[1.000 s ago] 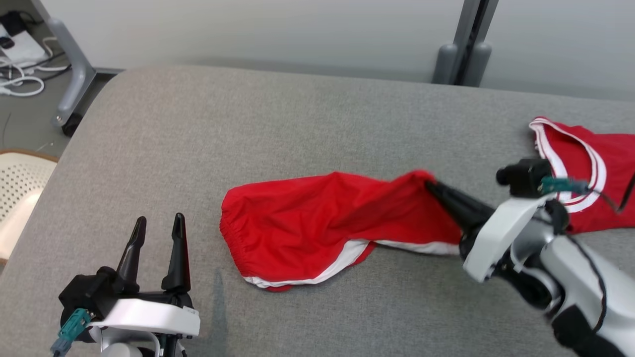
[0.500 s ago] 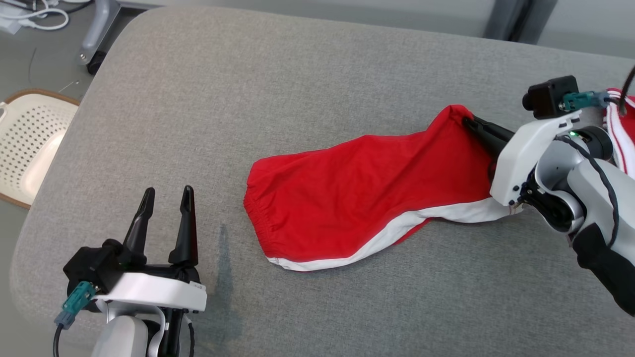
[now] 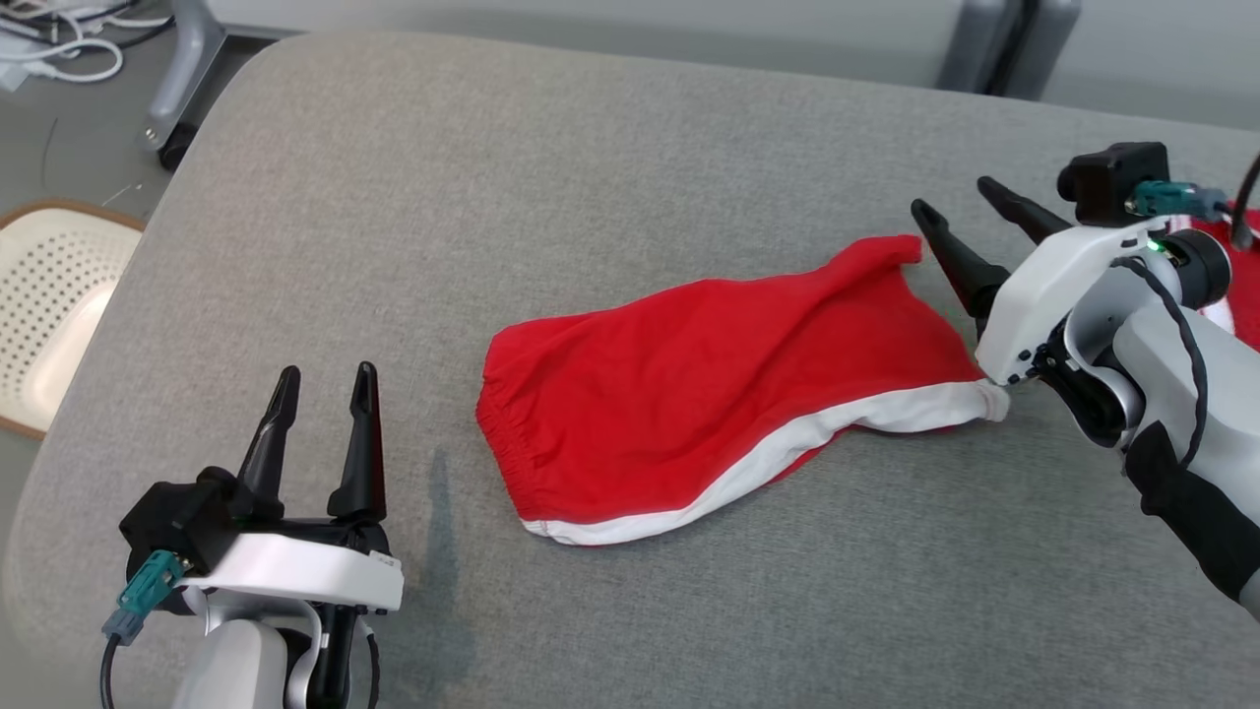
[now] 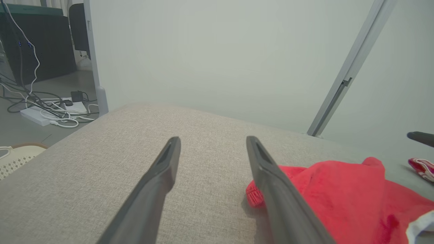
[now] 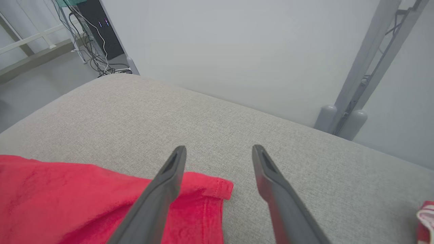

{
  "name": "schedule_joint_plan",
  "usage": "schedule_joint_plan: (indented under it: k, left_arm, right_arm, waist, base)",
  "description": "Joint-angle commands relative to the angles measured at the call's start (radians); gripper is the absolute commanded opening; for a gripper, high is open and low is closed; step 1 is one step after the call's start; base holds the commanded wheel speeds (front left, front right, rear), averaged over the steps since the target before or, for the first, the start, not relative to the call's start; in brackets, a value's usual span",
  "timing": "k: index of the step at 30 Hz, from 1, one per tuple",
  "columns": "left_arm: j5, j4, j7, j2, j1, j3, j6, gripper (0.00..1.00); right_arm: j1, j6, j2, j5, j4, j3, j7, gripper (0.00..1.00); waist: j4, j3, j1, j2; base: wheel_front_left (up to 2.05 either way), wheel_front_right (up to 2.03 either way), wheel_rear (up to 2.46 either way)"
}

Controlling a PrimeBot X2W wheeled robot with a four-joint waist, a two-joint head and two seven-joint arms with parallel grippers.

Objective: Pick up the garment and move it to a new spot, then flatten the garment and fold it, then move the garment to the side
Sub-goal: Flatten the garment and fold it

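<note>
1. My right gripper (image 3: 953, 195) has its two fingers well apart and nothing is between them. My left gripper (image 3: 327, 372) is spread wide too and is empty. It is low at the near left of the grey padded surface (image 3: 492, 177).
2. The garment (image 3: 709, 394), red with white trim, lies near the middle of this surface. Its elastic waistband points toward my left gripper, and its raised corner is just beside my right one.
3. The far end of the white hem shows just below my right gripper, where it finishes in a rounded corner.
4. In the right wrist view one finger (image 5: 159, 193) crosses in front of the garment's corner. I cannot tell whether it touches the cloth or stands above it.
5. In the left wrist view my own finger (image 4: 281, 196) hides part of the waistband.
6. A second red and white cloth (image 3: 1242, 320) is at the right edge. It is mostly behind my right arm and cut off, so I cannot tell what kind of piece it is.
7. A faint darker streak (image 3: 438, 512) on the surface lies between my left gripper and the waistband.
8. Beside the surface, on my left, is a cream perforated basket (image 3: 49, 305), cut by the picture's edge. Farther away are white cables (image 3: 59, 54) on the floor and a grey leg (image 3: 177, 89) on a wheel. A grey post (image 3: 1004, 49) stands behind the far edge.
</note>
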Motion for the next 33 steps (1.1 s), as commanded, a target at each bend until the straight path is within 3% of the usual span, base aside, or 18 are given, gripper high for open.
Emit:
schedule_joint_plan:
  k: [1, 9, 16, 18, 22, 33]
  left_arm:
    - [0.007, 0.001, -0.001, 0.003, 0.007, 0.006, -0.002, 1.0]
    - [0.021, 0.009, -0.001, 0.024, 0.037, 0.034, -0.009, 1.0]
    - [0.034, -0.002, -0.001, 0.037, 0.066, 0.046, 0.001, 1.0]
    - [0.034, -0.011, 0.0, 0.047, 0.078, 0.051, 0.007, 1.0]
    - [0.03, -0.024, 0.004, 0.055, 0.095, 0.054, 0.012, 1.0]
    - [0.016, -0.064, 0.007, 0.056, 0.125, 0.064, 0.033, 1.0]
  right_arm:
    - [-0.002, 0.001, -0.005, 0.006, 0.009, 0.003, -0.029, 1.0]
    - [0.044, 0.001, -0.018, -0.003, -0.016, -0.03, -0.14, 1.0]
    - [0.209, 0.001, -0.032, -0.175, -0.245, -0.338, -0.14, 1.0]
    - [0.321, 0.001, -0.009, -0.276, -0.347, -0.475, -0.14, 1.0]
    - [0.478, 0.001, 0.045, -0.394, -0.478, -0.62, -0.14, 1.0]
    - [0.767, 0.001, 0.168, -0.547, -0.667, -0.805, -0.14, 1.0]
  waist:
    - [-0.018, -0.02, 0.0, 0.0]
    - [-0.086, -0.103, 0.0, 0.0]
    - [-0.144, -0.153, 0.0, 0.0]
    - [-0.168, -0.17, 0.0, 0.0]
    - [-0.192, -0.186, 0.0, 0.0]
    - [-0.22, -0.194, 0.0, 0.0]
  base:
    - [0.0, 0.0, 0.0]
    - [0.0, 0.0, 0.0]
    - [0.0, 0.0, 0.0]
    - [0.0, 0.0, 0.0]
    - [0.0, 0.0, 0.0]
    - [0.0, 0.0, 0.0]
